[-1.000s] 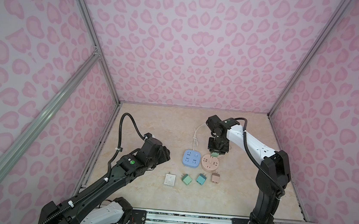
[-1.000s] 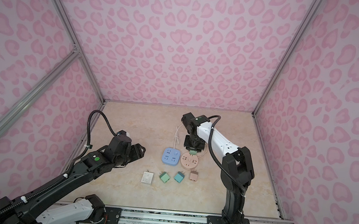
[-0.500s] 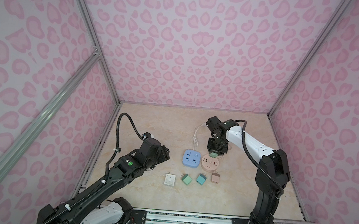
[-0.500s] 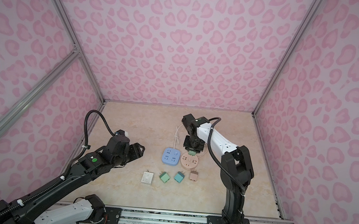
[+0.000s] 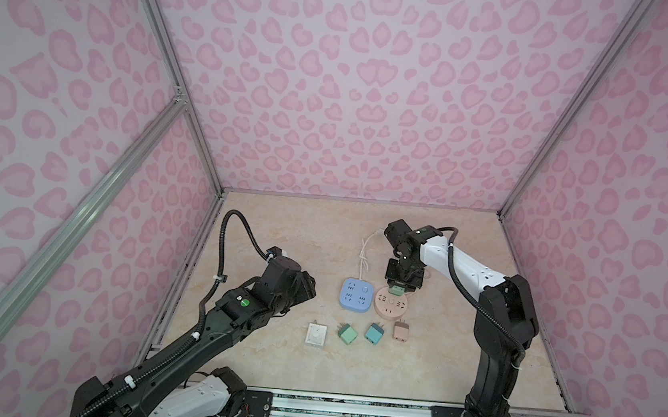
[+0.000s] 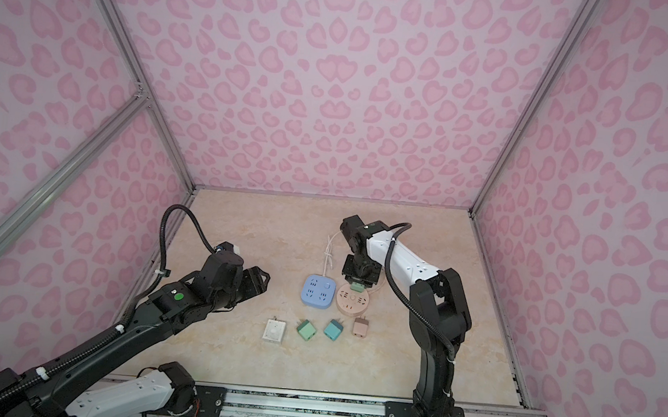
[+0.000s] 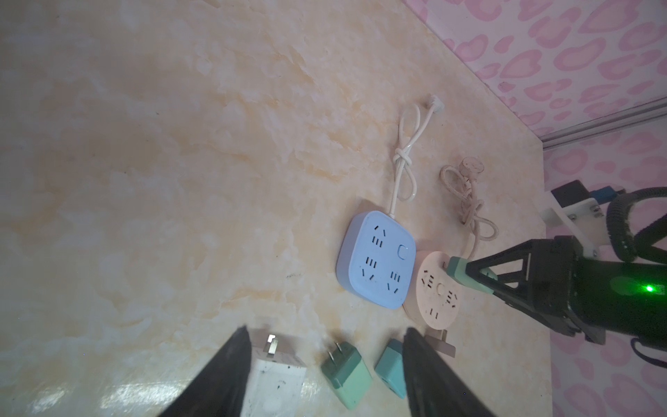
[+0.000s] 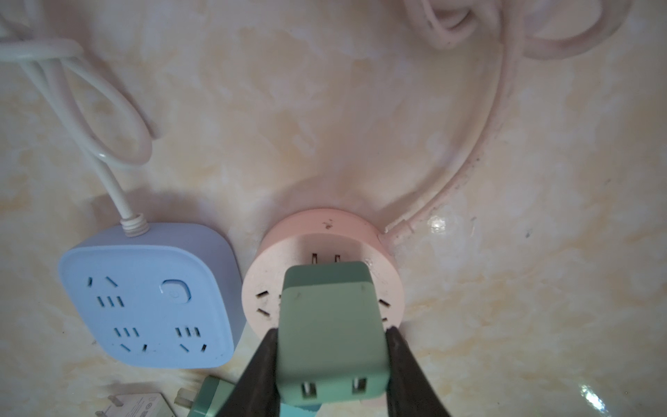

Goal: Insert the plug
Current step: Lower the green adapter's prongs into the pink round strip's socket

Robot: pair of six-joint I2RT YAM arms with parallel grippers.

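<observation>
The right jaws are closed on a green cube-shaped plug (image 8: 330, 325), pinching its two sides, and hold it over the far edge of a round pink socket hub (image 8: 321, 231). The plug's two prongs reach the hub's face; how deep they sit cannot be told. A blue square power strip (image 5: 355, 295) lies just beside the hub, rims almost touching. The left jaws stand partly open and empty above bare table (image 5: 314, 224), well left of the strip. Nearer the rail (image 5: 346, 407) four pieces lie in a row: a white square adapter (image 5: 316, 335), a green plug (image 5: 348, 333), a teal plug (image 5: 374, 332) and a tan-pink plug (image 5: 400, 331). Open table lies right of the hub.
</observation>
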